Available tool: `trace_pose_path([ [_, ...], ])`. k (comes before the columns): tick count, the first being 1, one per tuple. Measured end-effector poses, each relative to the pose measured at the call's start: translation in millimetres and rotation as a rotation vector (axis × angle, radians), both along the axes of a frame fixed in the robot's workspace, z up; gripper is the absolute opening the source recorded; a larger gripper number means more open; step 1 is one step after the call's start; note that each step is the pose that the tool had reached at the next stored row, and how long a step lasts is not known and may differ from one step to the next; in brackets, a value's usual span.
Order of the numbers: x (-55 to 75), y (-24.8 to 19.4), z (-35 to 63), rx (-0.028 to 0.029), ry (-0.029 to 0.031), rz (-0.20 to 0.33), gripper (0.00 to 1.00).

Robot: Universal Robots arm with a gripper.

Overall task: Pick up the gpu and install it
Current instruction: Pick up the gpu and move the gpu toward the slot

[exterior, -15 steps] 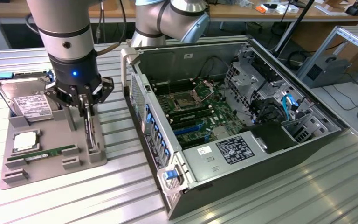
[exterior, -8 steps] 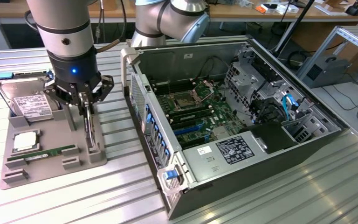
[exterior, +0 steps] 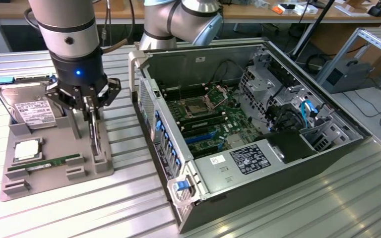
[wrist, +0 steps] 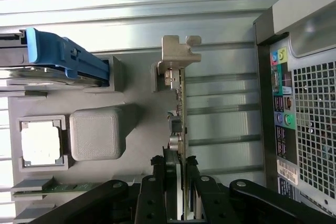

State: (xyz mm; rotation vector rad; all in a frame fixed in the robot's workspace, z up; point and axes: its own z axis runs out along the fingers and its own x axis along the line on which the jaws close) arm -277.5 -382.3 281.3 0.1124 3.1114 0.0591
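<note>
Gripper (exterior: pixel 93 110) over gpu (wrist: pixel 180 103) standing edgewise in gray tray (exterior: pixel 58 173), fingers closed, gripping its top edge

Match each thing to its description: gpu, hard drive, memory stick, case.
Things:
1 gpu
2 hard drive
3 memory stick
4 case

Descriptions:
A green, lying flat in the holder
B open, motherboard showing
C standing on edge, gripper closed on it
D boxy, silver

Pairs: 1-C; 2-D; 3-A; 4-B
</note>
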Motion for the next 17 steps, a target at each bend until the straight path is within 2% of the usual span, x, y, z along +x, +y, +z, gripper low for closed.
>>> trace_pose_path([
  [17,0.0,0.0,10.7,0.0000,0.0000,0.000,0.27],
])
